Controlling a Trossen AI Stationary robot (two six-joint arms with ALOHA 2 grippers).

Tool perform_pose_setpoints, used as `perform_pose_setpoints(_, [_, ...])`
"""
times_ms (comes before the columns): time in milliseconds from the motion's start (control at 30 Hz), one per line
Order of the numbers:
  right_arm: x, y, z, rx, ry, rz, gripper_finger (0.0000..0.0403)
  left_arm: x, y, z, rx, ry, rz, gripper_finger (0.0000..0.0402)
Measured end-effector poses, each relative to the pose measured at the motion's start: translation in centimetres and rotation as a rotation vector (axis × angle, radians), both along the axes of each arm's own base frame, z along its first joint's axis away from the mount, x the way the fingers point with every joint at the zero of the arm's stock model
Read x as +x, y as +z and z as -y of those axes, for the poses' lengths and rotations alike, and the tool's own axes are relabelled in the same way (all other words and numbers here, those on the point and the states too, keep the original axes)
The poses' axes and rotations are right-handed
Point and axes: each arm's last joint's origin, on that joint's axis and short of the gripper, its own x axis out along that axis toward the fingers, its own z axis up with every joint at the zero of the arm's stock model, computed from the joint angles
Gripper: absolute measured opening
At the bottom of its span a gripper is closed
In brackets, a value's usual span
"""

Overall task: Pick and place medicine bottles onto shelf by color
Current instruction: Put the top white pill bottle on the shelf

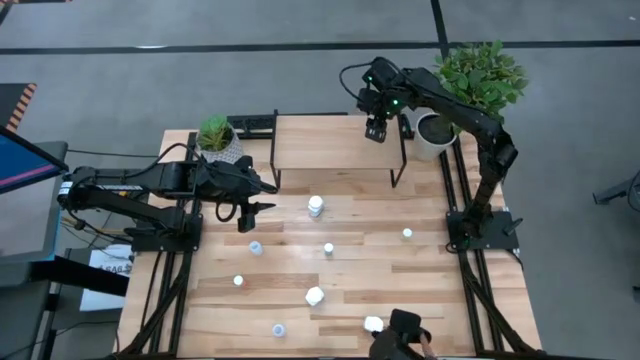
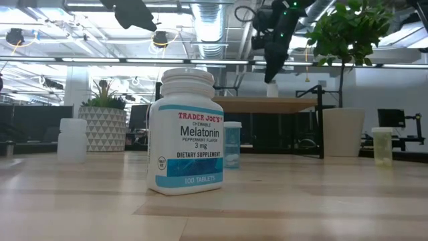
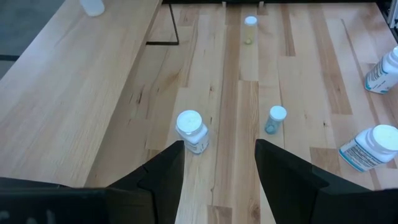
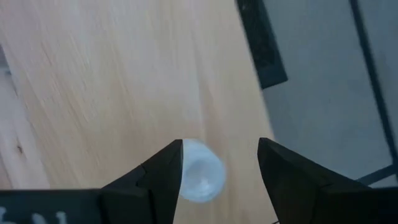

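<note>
Right pincer point(image 1: 376, 133) hangs over the shelf point(image 1: 320, 145) near its right edge, fingers apart around a small pale bottle point(image 4: 200, 170). Left pincer point(image 1: 246, 213), fingers apart and empty, hovers near the counter's point(image 1: 440, 290) left edge.

Bottle point(image 4: 200, 171) between the right gripper's fingers point(image 4: 163, 168) is a pale blur — cap colour unreadable, contact untellable. Bottle point(image 3: 387, 68) is clear of the frame edge.

Shelf point(image 1: 330, 140) at table's point(image 1: 430, 290) rear centre. Right gripper point(image 1: 376, 131) above shelf's right end, bottle point(image 4: 200, 170) beneath it. Left gripper point(image 1: 246, 216) left of Melatonin bottle point(image 1: 316, 206). Potted plants point(image 1: 216, 134) flank shelf.
</note>
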Motion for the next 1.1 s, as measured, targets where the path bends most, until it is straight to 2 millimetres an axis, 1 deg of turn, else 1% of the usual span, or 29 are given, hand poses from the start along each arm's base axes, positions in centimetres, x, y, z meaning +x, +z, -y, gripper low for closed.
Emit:
perform_pose_setpoints(167, [0.5, 3.4, -1.1, -0.061, 0.024, 0.083, 0.0228, 0.0, 0.0, 0.0, 0.0, 0.0, 0.0, 0.0185])
perform_pose_setpoints(300, [0.6, 5.8, -2.8, -0.059, 0.033, 0.12, 0.0225, 0.0, 0.0, 0.0, 0.0, 0.0, 0.0, 0.0185])
perform_pose_setpoints(400, [0.5, 7.0, -4.4, -0.007, 0.045, 0.13, 0.0222, 0.0, 0.0, 0.0, -0.011, 0.009, 0.002, 0.0185])
perform_pose_setpoints(600, [0.3, 7.7, -7.8, 0.093, 0.071, 0.09, 0.0215, 0.0, 0.0, 0.0, -0.015, 0.012, 0.003, 0.0185])
perform_pose_setpoints(733, [-0.2, 7.8, -10.4, 0.169, 0.143, 0.028, 0.0209, 0.0, 0.0, 0.0, -0.016, 0.012, 0.002, 0.0185])
perform_pose_setpoints(833, [-0.5, 8.3, -12.2, 0.206, 0.197, 0.056, 0.0204, 0.0, 0.0, 0.0, -0.016, 0.013, 0.002, 0.0185])
perform_pose_setpoints(933, [-1.6, 9.1, -14.2, 0.219, 0.246, 0.082, 0.02, 0.0, 0.0, 0.0, -0.016, 0.013, 0.003, 0.0185])
perform_pose_setpoints(1100, [-4.5, 9.3, -17.5, 0.247, 0.282, 0.086, 0.0192, 0.0, 0.0, 0.0, -0.017, 0.013, 0.001, 0.0185])
